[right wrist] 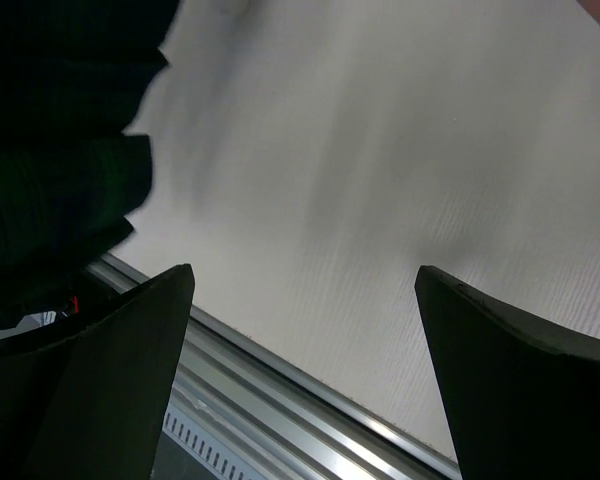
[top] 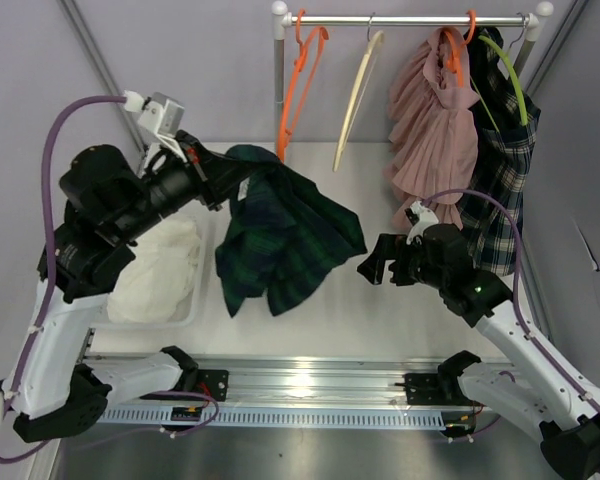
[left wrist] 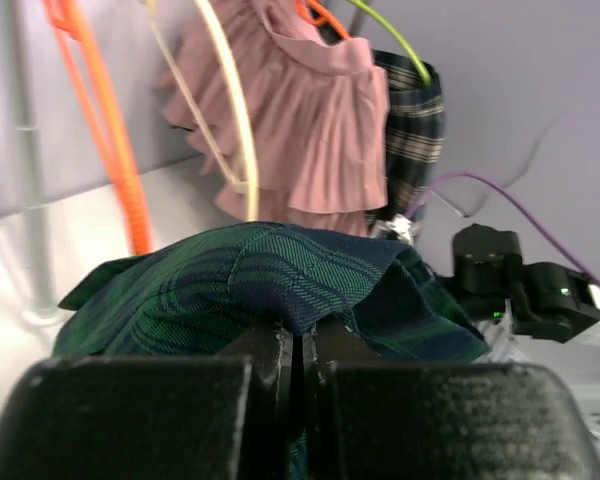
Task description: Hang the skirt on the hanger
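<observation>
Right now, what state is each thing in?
green plaid skirt: lifted, draped, on no hanger
left gripper: shut on green plaid skirt
right gripper: open, empty
orange hanger: on rail, empty
cream hanger: on rail, empty
pink skirt: hung on rail
checked skirt: hung on rail

The dark green skirt (top: 285, 235) hangs over the middle of the counter (top: 380, 310), blocking the way across from the left edge, where a white bin (top: 197, 290) sits. Bare counter lies open right of the skirt and along the near edge. At the far edge there's a gap between the cream hanger (top: 358, 90) and the pink skirt (top: 430, 130).
</observation>
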Available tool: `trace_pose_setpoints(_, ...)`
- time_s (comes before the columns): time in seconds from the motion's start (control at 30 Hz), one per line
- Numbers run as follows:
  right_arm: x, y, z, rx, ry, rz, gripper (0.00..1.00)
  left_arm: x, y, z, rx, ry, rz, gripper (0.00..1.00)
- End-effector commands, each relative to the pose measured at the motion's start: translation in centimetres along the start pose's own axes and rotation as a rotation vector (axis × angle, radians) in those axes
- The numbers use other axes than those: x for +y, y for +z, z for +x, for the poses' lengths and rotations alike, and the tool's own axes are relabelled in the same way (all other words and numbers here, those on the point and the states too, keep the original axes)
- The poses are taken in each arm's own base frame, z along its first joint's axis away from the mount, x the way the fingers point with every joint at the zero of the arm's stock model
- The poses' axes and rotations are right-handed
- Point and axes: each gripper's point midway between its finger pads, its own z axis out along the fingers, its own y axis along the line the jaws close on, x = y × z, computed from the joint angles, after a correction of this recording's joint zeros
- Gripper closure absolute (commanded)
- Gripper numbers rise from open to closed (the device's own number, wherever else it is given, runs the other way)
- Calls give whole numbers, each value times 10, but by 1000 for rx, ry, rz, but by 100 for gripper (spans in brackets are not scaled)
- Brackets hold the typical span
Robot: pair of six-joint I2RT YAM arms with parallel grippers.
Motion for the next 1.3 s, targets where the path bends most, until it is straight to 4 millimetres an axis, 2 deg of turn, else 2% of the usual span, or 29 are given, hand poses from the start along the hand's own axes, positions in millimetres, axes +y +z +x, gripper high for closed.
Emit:
trace_pose_setpoints(0.0, 16, -12, -27, -90, 1, -39, 1, -17, 13, -26, -158, -40, 14, 100)
trace_pose_setpoints(0.1, 15, -17, -27, -94, 21, -24, 1, -6, 29, 8, -124, -87, -54, 100)
trace_pose_setpoints(0.13, 14, -19, -27, -98, 27, -14, 1, -4, 30, 14, -127, -100, -64, 100)
trace_pose_setpoints(0.2, 10, -22, -29, -107, 35, 11, 0, 8, 43, 57, -53, -144, -86, 100)
trace_pose_setpoints(0.27, 0, -26, -29, -110, 52, 73, 1, 8, 46, 74, -30, -171, -71, 100)
trace_pose_setpoints(0.3, -6, -26, -24, -95, 59, 101, 1, 20, 54, 120, 58, -179, -96, 100)
trace_pose_setpoints(0.33, -9, -26, -23, -95, 68, 122, 1, 20, 54, 126, 48, -187, -80, 100)
trace_pose_setpoints(0.4, -21, -25, -19, -92, 78, 176, 1, 37, 56, 193, 169, -206, -107, 100)
trace_pose_setpoints(0.43, -24, -24, -16, -87, 82, 185, 1, 40, 56, 205, 186, -211, -112, 100)
trace_pose_setpoints(0.47, -24, -23, -13, -81, 90, 183, 1, 48, 55, 234, 230, -221, -126, 100)
trace_pose_setpoints(0.5, -27, -21, -7, -70, 96, 184, 0, 45, 53, 249, 265, -233, -95, 100)
trace_pose_setpoints(0.53, -28, -19, -5, -71, 99, 180, 1, 55, 45, 291, 346, -242, -115, 100)
trace_pose_setpoints(0.6, -31, -17, 0, -65, 115, 187, 1, 56, 43, 311, 373, -266, -100, 100)
trace_pose_setpoints(0.63, -34, -14, 5, -61, 118, 192, 0, 62, 33, 342, 438, -280, -106, 100)
trace_pose_setpoints(0.7, -37, -11, 10, -57, 133, 197, 1, 59, 30, 353, 442, -306, -86, 100)
trace_pose_setpoints(0.77, -39, -7, 21, -35, 146, 189, 1, 65, 20, 377, 486, -320, -105, 100)
trace_pose_setpoints(0.83, -33, -3, 28, -20, 160, 154, 1, 67, 18, 383, 506, -317, -112, 100)
trace_pose_setpoints(0.87, -33, 0, 37, -2, 162, 144, 1, 66, 22, 377, 501, -308, -105, 100)
trace_pose_setpoints(0.97, -25, 1, 45, -10, 157, 126, 2, 70, 23, 384, 540, -295, -131, 99)
trace_pose_setpoints(1.0, -22, 1, 46, -13, 152, 123, 2, 69, 27, 379, 535, -291, -132, 99)
trace_pose_setpoints(1.03, -22, 0, 43, -33, 156, 138, 2, 70, 27, 382, 549, -293, -140, 99)
trace_pose_setpoints(1.2, 10, -13, 41, -73, 117, 77, 1, 70, 31, 380, 560, -289, -150, 99)
trace_pose_setpoints(1.23, 10, -15, 37, -97, 116, 94, 1, 70, 32, 379, 559, -289, -151, 99)
trace_pose_setpoints(1.27, 17, -17, 42, -87, 99, 84, 1, 70, 32, 379, 560, -289, -152, 99)
